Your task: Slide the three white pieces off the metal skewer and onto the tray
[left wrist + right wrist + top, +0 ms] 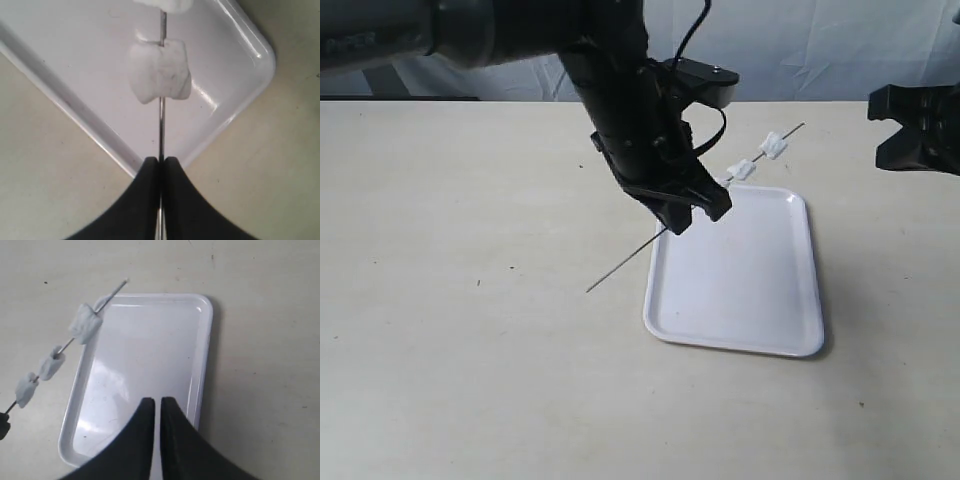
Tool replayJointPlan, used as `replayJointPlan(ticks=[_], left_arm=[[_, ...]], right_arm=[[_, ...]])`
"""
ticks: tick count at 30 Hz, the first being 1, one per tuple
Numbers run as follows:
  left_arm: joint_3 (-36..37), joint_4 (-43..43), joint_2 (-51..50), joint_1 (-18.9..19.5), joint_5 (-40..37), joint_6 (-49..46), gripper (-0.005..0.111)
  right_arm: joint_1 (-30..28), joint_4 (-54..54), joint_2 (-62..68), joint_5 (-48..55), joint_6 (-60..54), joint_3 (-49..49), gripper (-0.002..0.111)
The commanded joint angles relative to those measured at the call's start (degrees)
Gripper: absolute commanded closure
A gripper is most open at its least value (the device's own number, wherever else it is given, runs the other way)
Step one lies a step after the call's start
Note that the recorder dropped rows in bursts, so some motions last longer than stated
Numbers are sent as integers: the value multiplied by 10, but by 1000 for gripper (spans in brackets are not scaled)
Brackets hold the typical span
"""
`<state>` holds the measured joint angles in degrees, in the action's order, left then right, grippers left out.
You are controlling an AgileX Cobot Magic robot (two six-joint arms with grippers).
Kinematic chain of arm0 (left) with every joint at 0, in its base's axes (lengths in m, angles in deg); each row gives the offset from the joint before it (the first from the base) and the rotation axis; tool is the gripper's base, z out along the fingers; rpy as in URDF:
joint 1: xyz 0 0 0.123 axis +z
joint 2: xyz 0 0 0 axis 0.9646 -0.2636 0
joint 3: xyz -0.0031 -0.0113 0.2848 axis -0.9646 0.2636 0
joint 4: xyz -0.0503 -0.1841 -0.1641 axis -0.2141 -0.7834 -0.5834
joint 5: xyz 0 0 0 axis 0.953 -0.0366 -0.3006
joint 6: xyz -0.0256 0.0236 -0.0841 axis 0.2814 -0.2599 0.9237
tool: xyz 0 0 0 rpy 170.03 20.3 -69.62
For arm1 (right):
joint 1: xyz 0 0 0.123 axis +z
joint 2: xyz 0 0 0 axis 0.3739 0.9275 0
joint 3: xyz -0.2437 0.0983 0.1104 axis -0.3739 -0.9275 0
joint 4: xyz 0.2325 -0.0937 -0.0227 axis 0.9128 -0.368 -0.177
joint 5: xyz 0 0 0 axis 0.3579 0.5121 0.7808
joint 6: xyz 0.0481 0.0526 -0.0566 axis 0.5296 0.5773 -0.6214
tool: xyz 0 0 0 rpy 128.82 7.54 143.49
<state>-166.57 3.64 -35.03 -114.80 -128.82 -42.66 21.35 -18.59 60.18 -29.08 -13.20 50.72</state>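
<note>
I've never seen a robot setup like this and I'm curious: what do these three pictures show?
It's a two-armed robot. One picture looks at the table from outside; the other two come from cameras on the wrists. A white tray lies on the table. The left gripper is closed on a thin metal skewer with three white pieces threaded on it. The right gripper, nearly closed, holds nothing.

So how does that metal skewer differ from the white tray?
The metal skewer is a thin grey rod; the tray is broad, flat and white. The skewer is held at a slant, while the tray lies flat on the table. The skewer carries three white pieces; the tray holds none.
</note>
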Motion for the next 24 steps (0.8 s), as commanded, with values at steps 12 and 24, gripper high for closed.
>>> replayJointPlan(ticks=[12,24], left_arm=[[190,-224,88,0,147,-164,107],[312,-504,113,37,166,-394,107]], right_arm=[[-34,189,-18,24,-147,-98,98],[-90,277,-29,102,-215,-91,73]])
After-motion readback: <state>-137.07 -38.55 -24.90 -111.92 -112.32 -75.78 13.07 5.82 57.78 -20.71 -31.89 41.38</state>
